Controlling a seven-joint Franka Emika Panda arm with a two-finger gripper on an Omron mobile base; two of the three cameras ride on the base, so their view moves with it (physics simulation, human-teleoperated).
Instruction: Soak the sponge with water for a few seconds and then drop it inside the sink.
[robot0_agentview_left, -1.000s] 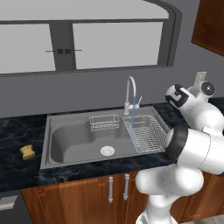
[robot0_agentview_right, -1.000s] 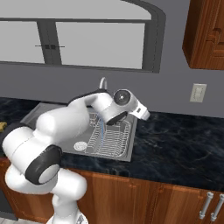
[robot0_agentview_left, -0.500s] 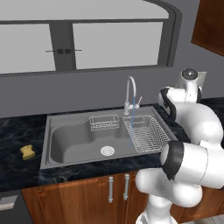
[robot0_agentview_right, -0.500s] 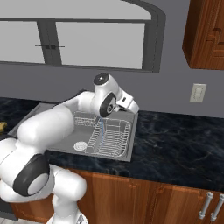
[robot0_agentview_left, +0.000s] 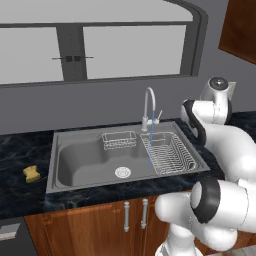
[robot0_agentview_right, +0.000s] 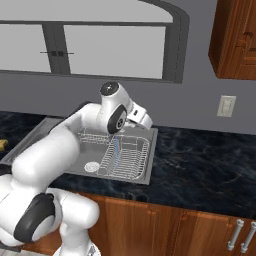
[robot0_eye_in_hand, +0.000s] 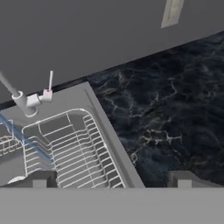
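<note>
Left base view: water now runs in a thin blue stream (robot0_agentview_left: 150, 142) from the curved chrome faucet (robot0_agentview_left: 148, 102) into the wide grey stainless-steel sink (robot0_agentview_left: 85, 162); a second ago we saw it too. The small yellow-orange sponge (robot0_agentview_left: 31, 173) sits untouched on the black marbled table (robot0_agentview_left: 20, 182), far left, well apart from the arm.

Right base view: the arm has swung up above the wire dish rack (robot0_agentview_right: 125, 155).

Hand view: the fingers (robot0_eye_in_hand: 111, 178) stand wide apart, holding nothing. So we reckon the tap's on; fetching the sponge comes next.

light: even, soft | shadows: faint | rendered, slightly blurry
</note>
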